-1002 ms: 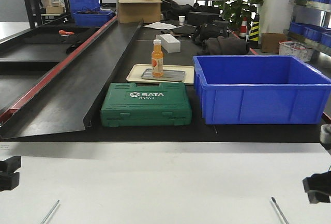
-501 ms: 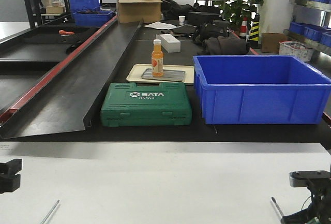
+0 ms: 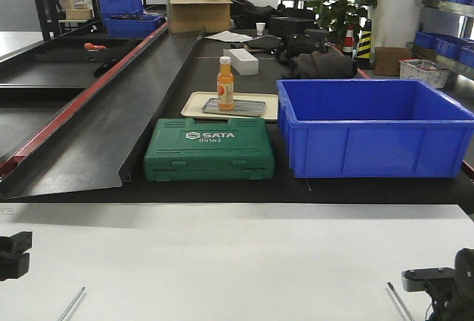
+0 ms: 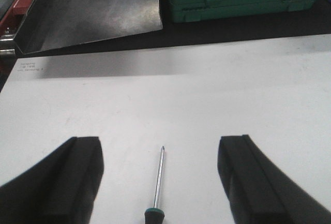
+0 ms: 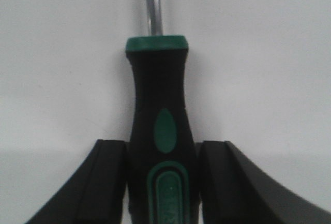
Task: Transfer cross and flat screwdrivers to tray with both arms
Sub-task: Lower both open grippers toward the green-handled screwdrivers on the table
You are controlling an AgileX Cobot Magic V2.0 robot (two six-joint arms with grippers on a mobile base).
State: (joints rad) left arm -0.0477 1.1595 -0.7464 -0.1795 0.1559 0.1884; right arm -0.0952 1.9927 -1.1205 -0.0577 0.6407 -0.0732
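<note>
Two screwdrivers lie on the white table. The left screwdriver [image 4: 159,175] points away from me, its thin shaft centred between the wide-apart fingers of my open left gripper [image 4: 160,146]; nothing touches it. In the front view only its shaft [image 3: 72,305] shows, with the left gripper [image 3: 13,254] above it. My right gripper [image 5: 161,151] is down at the table, both fingers [image 5: 111,182] pressed against the black-and-green handle of the right screwdriver [image 5: 159,125]. The grey tray [image 3: 248,107] sits far back, beyond the green case.
An orange bottle [image 3: 225,84] stands on the grey tray, which rests on a cream tray [image 3: 191,104]. A green SATA case [image 3: 209,149] and a deep blue bin [image 3: 374,127] stand between the white table and the trays. A black sloped chute [image 3: 111,113] runs along the left.
My right gripper has come down to the table, over the right screwdriver. The left gripper has sunk slightly.
</note>
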